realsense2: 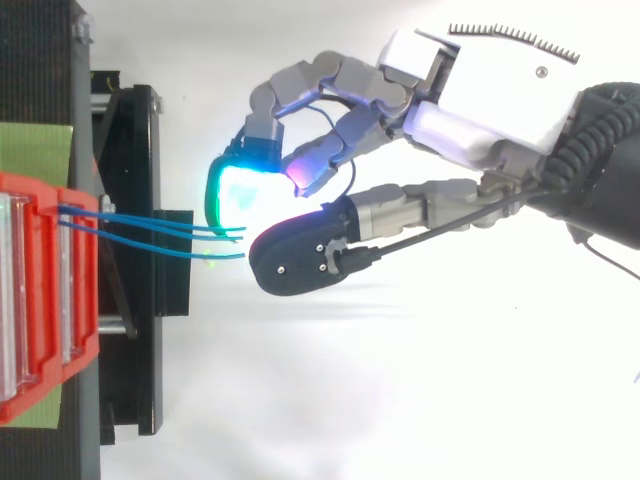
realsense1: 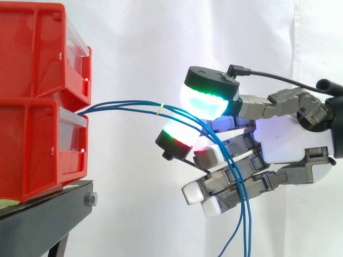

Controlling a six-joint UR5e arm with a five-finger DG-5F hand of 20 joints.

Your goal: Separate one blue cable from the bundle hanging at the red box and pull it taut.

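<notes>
Left in the side view: two red bins (realsense1: 37,144) stacked on a black stand (realsense1: 43,219), with a white curtain (realsense1: 134,43) behind. Bundle of thin blue cables (realsense1: 123,104) coming out at the seam between upper and lower bin, then running right through the air, roughly level and slightly bowed upward. Small yellow tie (realsense1: 159,110) round the bundle, close to the fingertips. Strands close together left of the tie, fanning a little to its right.

Hand (realsense1: 289,142) reaching in from the right, level with the cable run. Cables meeting the hand at its left end, curving down across its near side and hanging slack toward the bottom edge. Cannot tell whether closed on any cable or merely touching the bundle.

From above: hand (realsense2: 480,100) at upper right. Cables (realsense2: 150,228) as separate blue lines from the bins (realsense2: 40,300) across the stand (realsense2: 130,150), ending out of sight under the hand.
</notes>
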